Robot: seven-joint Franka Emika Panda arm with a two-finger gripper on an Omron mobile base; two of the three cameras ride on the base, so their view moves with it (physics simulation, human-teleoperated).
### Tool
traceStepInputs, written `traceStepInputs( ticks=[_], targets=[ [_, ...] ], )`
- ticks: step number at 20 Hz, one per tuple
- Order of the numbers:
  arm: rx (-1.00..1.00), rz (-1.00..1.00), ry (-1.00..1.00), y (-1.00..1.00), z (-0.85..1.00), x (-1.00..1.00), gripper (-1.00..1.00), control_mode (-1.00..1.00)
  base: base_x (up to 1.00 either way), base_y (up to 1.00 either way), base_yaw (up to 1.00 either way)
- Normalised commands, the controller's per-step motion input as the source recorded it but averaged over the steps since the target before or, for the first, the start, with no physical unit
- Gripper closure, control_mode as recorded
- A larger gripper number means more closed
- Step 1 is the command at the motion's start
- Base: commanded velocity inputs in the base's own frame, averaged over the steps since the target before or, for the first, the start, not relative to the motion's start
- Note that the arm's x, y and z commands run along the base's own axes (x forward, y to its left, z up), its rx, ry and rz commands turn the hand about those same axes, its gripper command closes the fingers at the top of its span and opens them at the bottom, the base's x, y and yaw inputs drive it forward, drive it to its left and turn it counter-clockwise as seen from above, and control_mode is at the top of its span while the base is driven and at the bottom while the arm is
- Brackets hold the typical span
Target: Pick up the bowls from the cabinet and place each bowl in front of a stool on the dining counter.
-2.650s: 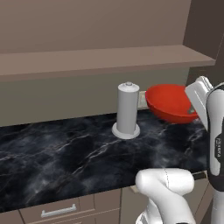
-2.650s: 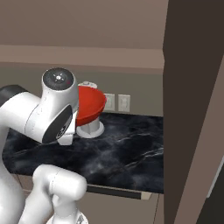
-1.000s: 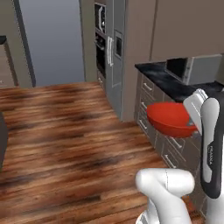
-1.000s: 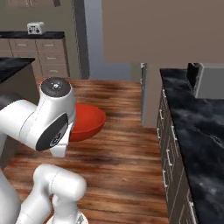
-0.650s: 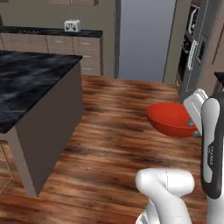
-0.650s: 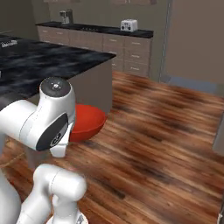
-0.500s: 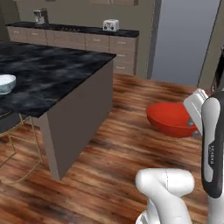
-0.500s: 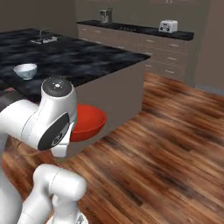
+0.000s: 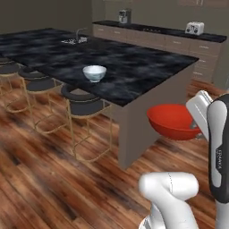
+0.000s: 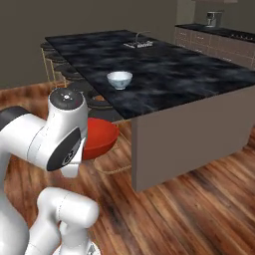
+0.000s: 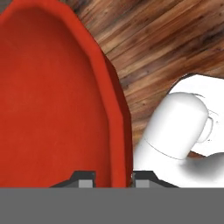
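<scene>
Over wood floor [image 9: 53, 179], at 3 o'clock in left base view: glossy red bowl [image 9: 173, 121], hand [image 11: 111, 178] clamped on rim, seen in hand view. Patterned white bowl [image 10: 120, 79] on black bench [image 10: 189, 74], before stool [image 9: 82, 100].

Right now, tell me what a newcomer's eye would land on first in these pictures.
The red bowl stands out first: the gripper is shut on its rim and carries it in the air above the wooden floor, beside the end of the dining counter. Next comes the white patterned bowl, sitting on that black counter near its edge, above the stools.
</scene>
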Motion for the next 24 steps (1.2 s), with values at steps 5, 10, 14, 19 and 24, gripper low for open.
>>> traceStepInputs(
  ticks=[5, 10, 14, 19, 24],
  targets=[
    [0.0, 0.0, 0.0, 0.0, 0.0, 0.0, 1.0, 1.0, 1.0, 1.0, 0.15],
    [0.0, 0.0, 0.0, 0.0, 0.0, 0.0, 1.0, 1.0, 1.0, 1.0, 0.12],
    [0.0, 0.0, 0.0, 0.0, 0.0, 0.0, 1.0, 1.0, 1.0, 1.0, 0.04],
    [0.0, 0.0, 0.0, 0.0, 0.0, 0.0, 1.0, 1.0, 1.0, 1.0, 0.0],
    [0.0, 0.0, 0.0, 0.0, 0.0, 0.0, 1.0, 1.0, 1.0, 1.0, -0.04]
  ],
)
